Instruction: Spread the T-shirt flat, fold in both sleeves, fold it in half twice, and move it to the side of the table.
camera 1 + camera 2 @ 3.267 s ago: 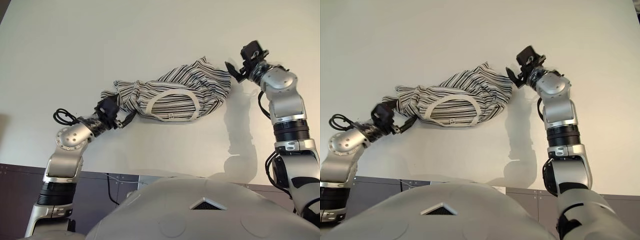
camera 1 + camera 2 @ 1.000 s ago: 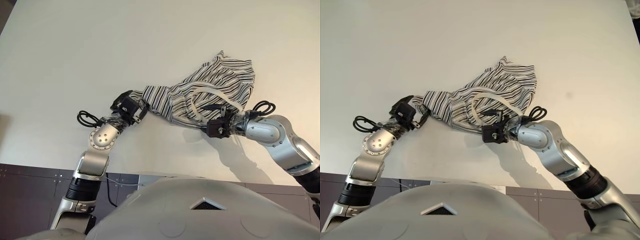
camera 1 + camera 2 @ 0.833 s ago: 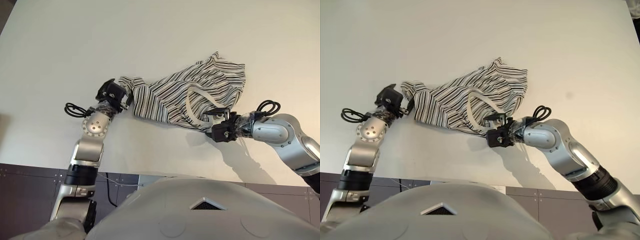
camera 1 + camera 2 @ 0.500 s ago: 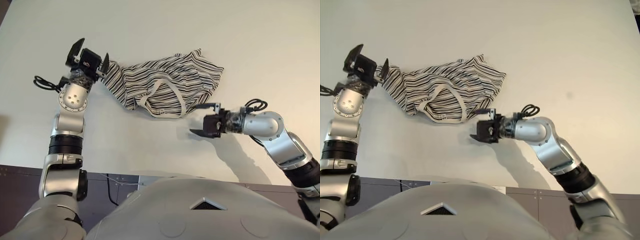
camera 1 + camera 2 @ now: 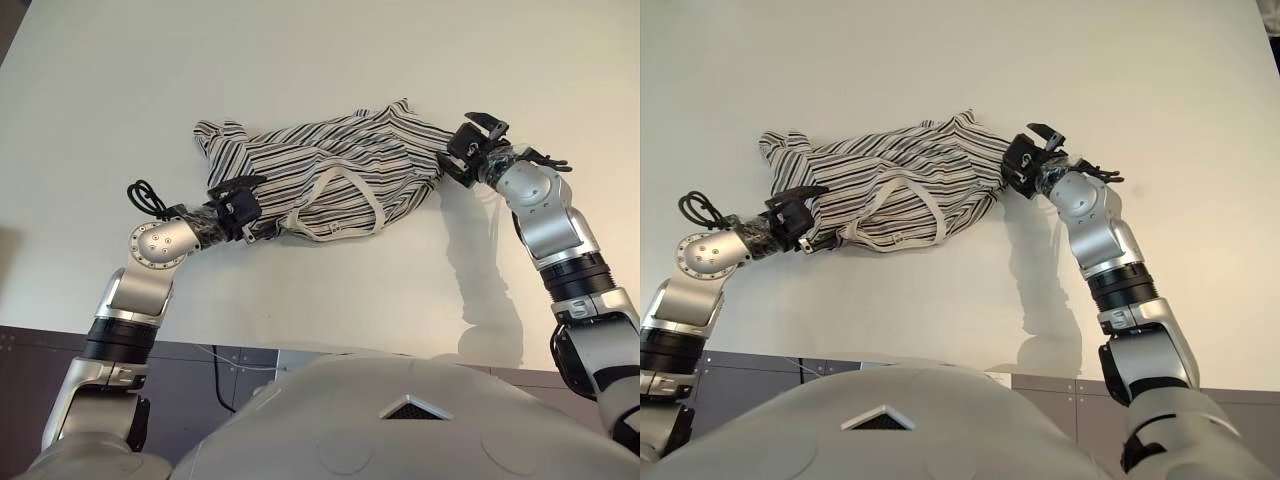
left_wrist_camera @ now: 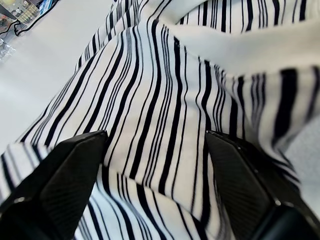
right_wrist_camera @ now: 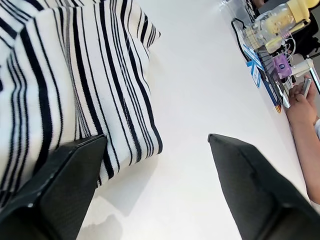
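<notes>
The black-and-white striped T-shirt (image 5: 340, 160) lies crumpled on the white table (image 5: 300, 60), its pale neckband (image 5: 340, 205) facing the near edge. My left gripper (image 5: 250, 205) is at the shirt's near-left edge. In the left wrist view its fingers (image 6: 60, 185) stand open, with striped cloth (image 6: 165, 115) between them. At the shirt's far-right corner my right gripper (image 5: 462, 145) is also open. In the right wrist view the cloth edge (image 7: 75, 75) reaches one finger (image 7: 55, 190), and bare table lies between the two.
The table's near edge (image 5: 300, 345) runs just in front of both arms, with dark panels below it. Bottles, cables and small items (image 7: 275, 35) crowd the far end of the table in the right wrist view. Bare tabletop surrounds the shirt.
My left gripper came back from the far-left corner to the shirt's near-left edge. My right gripper swung from in front of the shirt up to its far-right corner. Both stayed open.
</notes>
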Tool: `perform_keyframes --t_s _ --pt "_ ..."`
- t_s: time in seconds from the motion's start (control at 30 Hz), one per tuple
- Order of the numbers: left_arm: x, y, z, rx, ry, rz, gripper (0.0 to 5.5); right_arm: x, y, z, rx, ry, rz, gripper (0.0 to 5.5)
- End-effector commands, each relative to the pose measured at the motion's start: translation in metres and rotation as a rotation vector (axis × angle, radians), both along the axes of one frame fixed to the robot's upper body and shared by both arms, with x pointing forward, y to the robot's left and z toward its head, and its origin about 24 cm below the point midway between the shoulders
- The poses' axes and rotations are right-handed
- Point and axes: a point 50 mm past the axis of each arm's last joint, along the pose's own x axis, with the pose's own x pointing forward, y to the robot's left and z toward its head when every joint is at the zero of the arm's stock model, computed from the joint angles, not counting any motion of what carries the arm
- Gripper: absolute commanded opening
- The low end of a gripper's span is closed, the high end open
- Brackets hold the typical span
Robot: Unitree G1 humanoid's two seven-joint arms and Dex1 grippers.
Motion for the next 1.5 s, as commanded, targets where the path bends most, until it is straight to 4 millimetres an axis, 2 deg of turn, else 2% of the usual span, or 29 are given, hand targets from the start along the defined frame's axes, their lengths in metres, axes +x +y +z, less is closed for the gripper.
perform_keyframes --t_s 0.03,0.1,0.13,0.2,0.23,0.33,0.37,0.43,0.5,0.57,0.63,0.67,0.7,0.77,0.83,0.9,0.97,1.03,1.07,1.1,1.2,1.23,1.27,1.33,1.37,1.43,1.5 --pt "-0.028 0.025 -0.011 0.115 0.094 0.004 3.67 -0.036 -0.063 -0.058 -0.196 0.262 -0.23 3.74" --pt "-0.048 0.028 -0.014 0.115 0.149 -0.022 3.67 -0.038 -0.083 -0.058 -0.246 0.264 -0.284 3.74" --pt "-0.056 0.031 -0.017 0.125 0.179 -0.024 3.67 -0.04 -0.087 -0.056 -0.239 0.262 -0.287 3.74" --pt "-0.061 0.035 -0.023 0.151 0.196 -0.006 3.67 -0.047 -0.074 -0.047 -0.047 0.281 -0.284 3.74" --pt "-0.056 0.035 -0.024 0.159 0.169 0.01 3.67 -0.05 -0.064 -0.035 0.093 0.259 -0.262 3.74" --pt "-0.028 0.024 -0.01 0.043 -0.011 0.14 3.67 -0.037 -0.029 0.04 0.555 0.066 -0.124 3.74" --pt "-0.024 0.018 -0.003 -0.012 -0.042 0.159 3.67 -0.036 -0.022 0.057 0.633 0.052 -0.073 3.74" --pt "-0.022 0.004 0.011 -0.125 -0.048 0.158 3.67 -0.037 -0.011 0.07 0.668 0.094 0.001 3.74" --pt "-0.022 -0.007 0.025 -0.208 -0.033 0.134 3.67 -0.043 -0.001 0.062 0.576 0.159 0.066 3.74" --pt "-0.02 -0.011 0.034 -0.237 -0.02 0.119 3.67 -0.048 0.006 0.043 0.436 0.237 0.1 3.74" --pt "-0.014 -0.008 0.031 -0.204 -0.006 0.14 3.67 -0.053 0.0 0.014 0.193 0.302 0.099 3.74" --pt "-0.013 -0.003 0.022 -0.135 0.011 0.151 3.67 -0.056 -0.008 0.007 0.099 0.311 0.104 3.74" --pt "-0.015 0.003 0.011 -0.047 0.031 0.165 3.67 -0.057 -0.015 0.006 0.04 0.313 0.111 3.74" --pt "-0.028 0.014 -0.016 0.11 0.091 0.196 3.67 -0.064 -0.031 0.024 0.0 0.327 0.169 3.74" --pt "-0.047 0.017 -0.032 0.153 0.147 0.225 3.67 -0.075 -0.041 0.042 -0.016 0.371 0.272 3.74" --pt "-0.061 0.016 -0.041 0.166 0.179 0.243 3.67 -0.089 -0.045 0.05 -0.012 0.449 0.367 3.74" --pt "-0.068 0.012 -0.046 0.166 0.186 0.26 3.67 -0.103 -0.05 0.041 -0.047 0.536 0.417 3.74" --pt "-0.066 0.003 -0.043 0.111 0.158 0.263 3.67 -0.107 -0.061 0.021 -0.158 0.557 0.372 3.74" --pt "-0.064 -0.002 -0.039 0.073 0.132 0.266 3.67 -0.103 -0.062 0.018 -0.168 0.529 0.343 3.74" --pt "-0.062 -0.005 -0.033 0.038 0.102 0.269 3.67 -0.095 -0.059 0.024 -0.114 0.481 0.313 3.74" --pt "-0.055 -0.006 -0.021 -0.017 0.047 0.276 3.67 -0.055 -0.042 0.069 0.215 0.29 0.224 3.74" --pt "-0.053 -0.006 -0.02 -0.014 0.041 0.27 3.67 -0.047 -0.039 0.069 0.236 0.277 0.202 3.74" --pt "-0.051 -0.005 -0.02 0.0 0.04 0.257 3.67 -0.047 -0.038 0.055 0.206 0.311 0.178 3.74" --pt "-0.044 -0.003 -0.022 0.021 0.04 0.238 3.67 -0.062 -0.047 0.017 0.114 0.398 0.109 3.74" --pt "-0.042 -0.002 -0.024 0.025 0.043 0.237 3.67 -0.068 -0.051 0.004 0.098 0.425 0.071 3.74" --pt "-0.042 -0.001 -0.026 0.036 0.048 0.233 3.67 -0.073 -0.052 -0.008 0.073 0.418 0.04 3.74" --pt "-0.042 0.0 -0.029 0.044 0.049 0.239 3.67 -0.067 -0.046 -0.003 0.112 0.34 0.029 3.74"
